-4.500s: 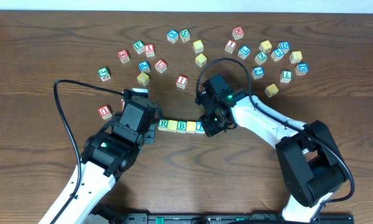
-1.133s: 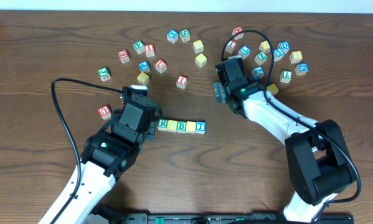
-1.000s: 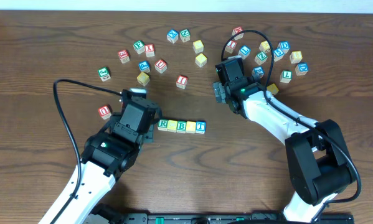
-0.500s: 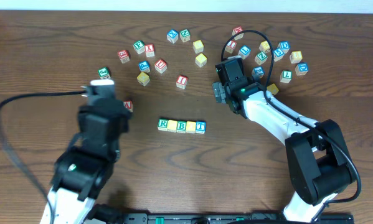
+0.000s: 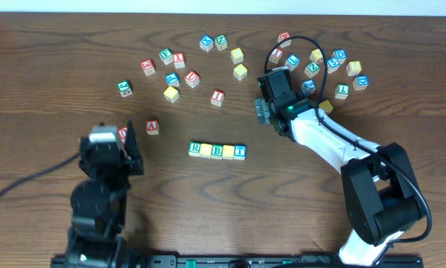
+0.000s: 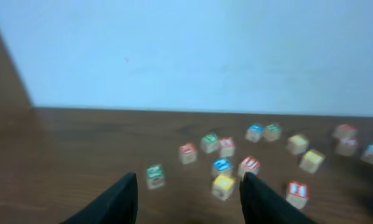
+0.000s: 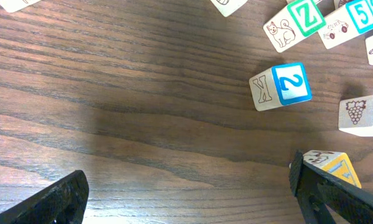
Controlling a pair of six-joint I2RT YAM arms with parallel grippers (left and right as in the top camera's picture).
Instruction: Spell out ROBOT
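The ROBOT row lies mid-table: green R [image 5: 195, 149], a plain yellow cube [image 5: 206, 150], green B [image 5: 217, 151], another yellow cube [image 5: 228, 151] and blue T [image 5: 240, 151], all touching side by side. Neither gripper touches the row. My left gripper [image 5: 117, 141] [image 6: 189, 186] is well to the left of the row, open and empty, and faces the far wall; its view is blurred. Above and right of the T, my right gripper [image 5: 269, 95] [image 7: 186, 193] hangs wide open over bare wood with nothing between its fingers.
Loose cubes lie scattered across the far half of the table: a red A [image 5: 153, 126] near my left gripper, a red I [image 5: 217, 97], a green cube [image 5: 123, 88]. A blue 2 cube [image 7: 281, 86] and a yellow cube [image 7: 332, 167] sit by my right fingers.
My left arm has drawn back from beside the R to the lower left, and the red A cube now shows. The right arm, which earlier left the T end, has held still this last second.
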